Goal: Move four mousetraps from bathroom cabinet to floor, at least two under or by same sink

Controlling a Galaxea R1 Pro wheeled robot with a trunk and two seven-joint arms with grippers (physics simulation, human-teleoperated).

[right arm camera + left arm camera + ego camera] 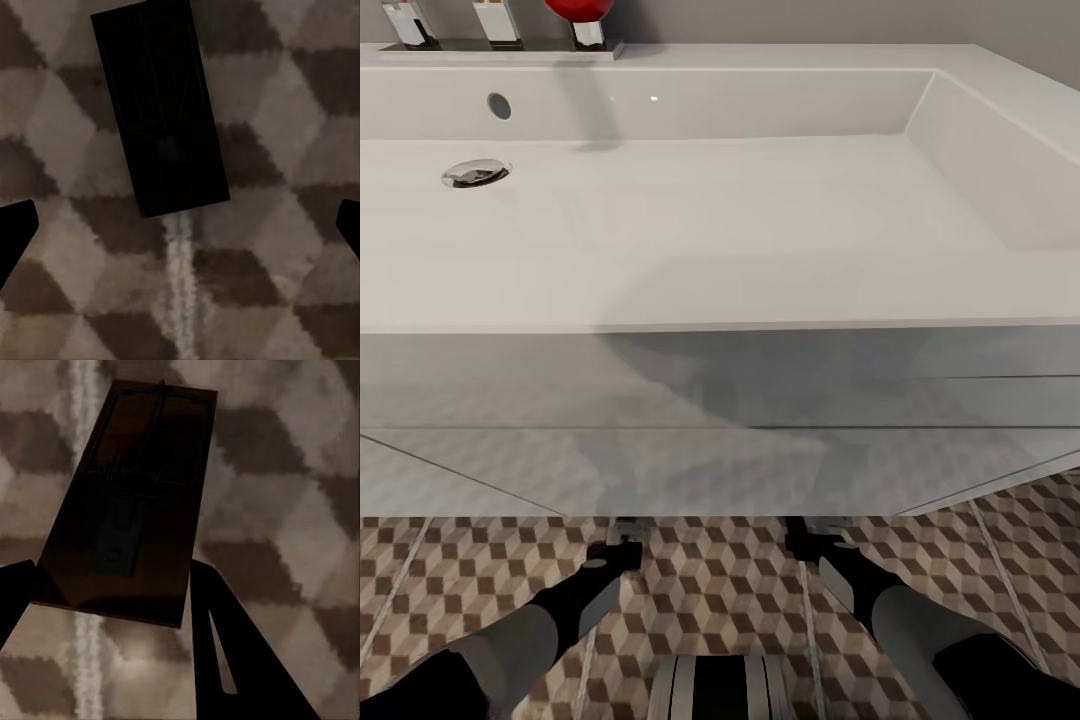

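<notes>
Already under the sink (720, 290), the left pincer (112, 585) grips one mousetrap (131, 502) above the tiled floor (300, 510); the right pincer (180, 225) hangs open over another trap (161, 112) lying there. Two seem unplaced.

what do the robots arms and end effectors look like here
In the head view each arm has a pale grey forearm section between black segments, narrowing to a black wrist with a grey side panel. The left end effector and right end effector are small, dark metal-grey. In the wrist views the fingers are flat, black, tapering. No cables or markings show.
</notes>
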